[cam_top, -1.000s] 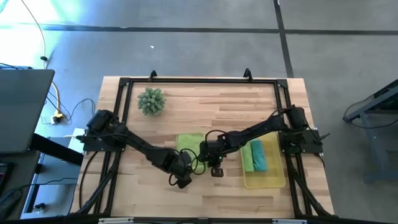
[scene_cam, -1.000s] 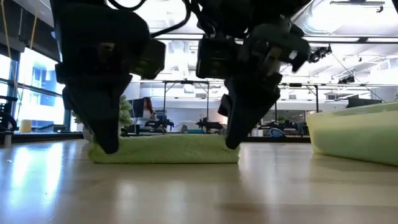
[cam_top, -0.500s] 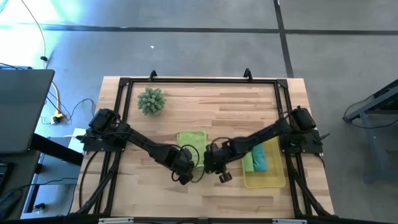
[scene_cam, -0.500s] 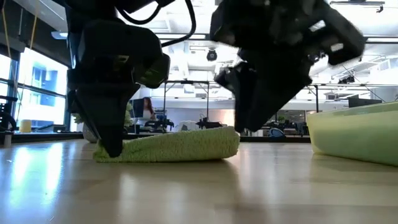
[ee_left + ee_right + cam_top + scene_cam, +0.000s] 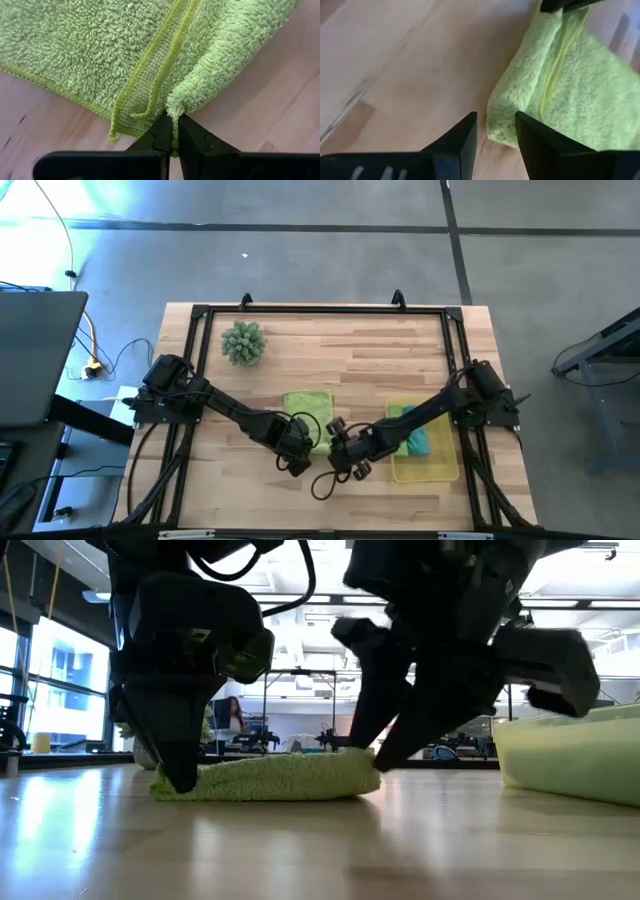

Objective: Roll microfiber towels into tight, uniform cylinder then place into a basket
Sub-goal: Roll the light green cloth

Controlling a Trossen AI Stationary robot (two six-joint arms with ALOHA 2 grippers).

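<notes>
A lime green towel [image 5: 308,408] lies on the table's middle, its near edge curled up and over; it also shows in the low view [image 5: 270,778]. My left gripper [image 5: 295,460] is shut on its near left corner. My right gripper [image 5: 347,463] is open and low at the towel's near right corner [image 5: 501,131], which lies just past its fingertips; I cannot tell whether they touch it. The yellow basket [image 5: 440,472] stands at the right and holds a rolled lime green towel [image 5: 403,446] and a rolled teal towel [image 5: 422,443]. My left gripper pinches the towel's hemmed near left corner [image 5: 174,119] between its two fingers, only at their tips. The fingers come from above and from the near side, pointing down. The corner is turned up and over toward the far side; the rest of the towel lies on the table.
A spiky round green ball [image 5: 243,342] stands at the far left of the table. The basket's wall [image 5: 570,755] rises close to the right of my right gripper. Bare wood lies along the near edge, in front of both grippers.
The towel's near edge was already lifted; it is now curled over toward the far side. My left gripper has stayed in place with its corner. My right gripper has opened and turned at the towel's near right corner.
</notes>
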